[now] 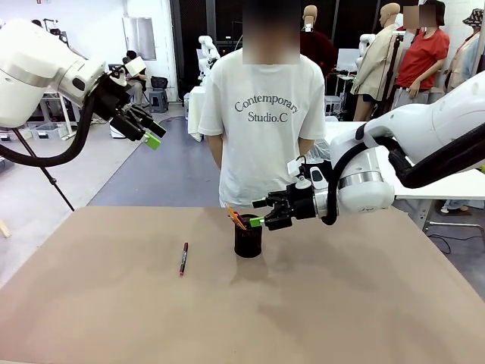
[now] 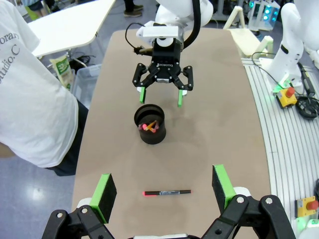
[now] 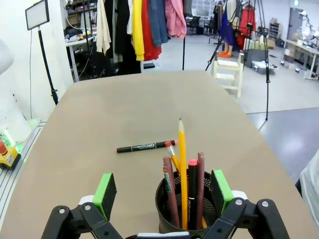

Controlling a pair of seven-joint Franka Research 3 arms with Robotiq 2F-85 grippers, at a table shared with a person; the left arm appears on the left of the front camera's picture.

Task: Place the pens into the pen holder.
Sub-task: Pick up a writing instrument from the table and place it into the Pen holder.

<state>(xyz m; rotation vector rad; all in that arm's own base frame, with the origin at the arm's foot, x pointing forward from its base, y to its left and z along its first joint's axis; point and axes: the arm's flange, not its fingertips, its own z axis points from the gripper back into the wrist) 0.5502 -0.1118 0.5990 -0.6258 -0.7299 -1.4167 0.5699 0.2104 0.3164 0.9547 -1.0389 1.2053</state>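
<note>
Now, front view, surface: brown table [image 1: 91, 303] fills the lower half of the frame.
Front view, task items: black mesh pen holder [image 1: 248, 241] stands at centre, pens [image 1: 236, 219] leaning out over its rim; a loose pen [image 1: 183, 258], dark red and black, lies flat to its left, well apart.
Front view, grippers: right gripper [image 1: 258, 212] hovers at the holder's upper right, jaws spread, grasping nothing; left gripper [image 1: 150, 130] hangs high at upper left, released and empty.
Front view, room: person [image 1: 261, 129] in a white T-shirt stands at the far edge; grey floor [image 1: 151, 182] behind.
Left wrist view, surface: loose pen lies at lower centre between the left gripper's green pads [image 2: 105, 191]; holder sits mid-frame, right gripper just beyond it.
Left wrist view, room: white table [image 2: 65, 25] at upper left.
Right wrist view, surface: holder at bottom centre between the spread jaws, a yellow pencil [image 3: 182, 164] and dark red pens upright inside; loose pen lies across mid-frame beyond.
Right wrist view, room: clothes rack [image 3: 134, 25] at top centre, light panel [image 3: 37, 15] at upper left, pale wooden chair [image 3: 227, 69] at upper right.
</note>
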